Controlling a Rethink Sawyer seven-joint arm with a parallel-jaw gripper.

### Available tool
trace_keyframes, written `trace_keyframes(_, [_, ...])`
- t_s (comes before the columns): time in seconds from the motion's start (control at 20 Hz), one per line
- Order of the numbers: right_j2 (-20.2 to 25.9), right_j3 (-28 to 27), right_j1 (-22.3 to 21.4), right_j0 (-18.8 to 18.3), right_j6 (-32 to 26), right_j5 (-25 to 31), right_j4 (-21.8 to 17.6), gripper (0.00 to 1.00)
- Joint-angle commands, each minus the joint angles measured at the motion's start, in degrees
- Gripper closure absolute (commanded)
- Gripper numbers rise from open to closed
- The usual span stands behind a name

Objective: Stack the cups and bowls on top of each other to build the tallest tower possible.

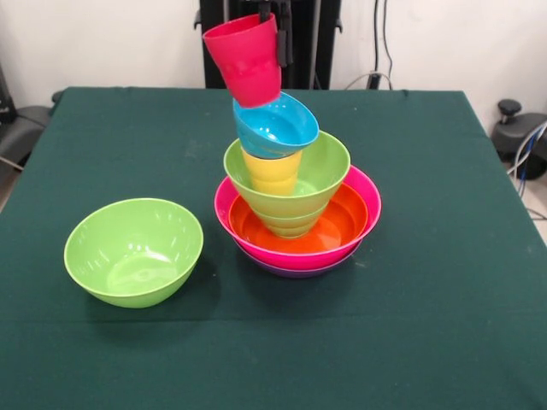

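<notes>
No brand, label or writing can be read anywhere. The gripper (275,38) at twelve o'clock is clamped on the rim of the glossy red plastic cup (245,60), held tilted over the tower (295,201). The tower stands at the middle of the green-covered table (444,325): a tipped sky-blue bowl (278,126) on a yellow cup (272,175), in lime green bowls (329,166), then orange (346,218), hot pink (369,205) and purple (295,271) bowls. A separate lime green bowl (133,250) sits at eight o'clock, apart.
</notes>
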Motion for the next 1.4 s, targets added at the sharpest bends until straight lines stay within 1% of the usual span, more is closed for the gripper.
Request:
trace_keyframes(0.05, [-4.9,2.9,5.6,3.3,1.7,-4.9,-7.6,1.00])
trace_keyframes(0.45, [-5.6,3.6,5.6,3.6,1.4,-6.0,-8.4,1.00])
trace_keyframes(0.9, [-5.3,5.0,4.1,3.6,0.8,-5.7,-7.3,1.00])
trace_keyframes(1.1, [-5.6,5.7,3.5,3.8,1.0,-5.9,-7.2,1.00])
trace_keyframes(1.4, [-6.1,5.2,3.5,4.6,1.5,-5.8,-7.6,1.00])
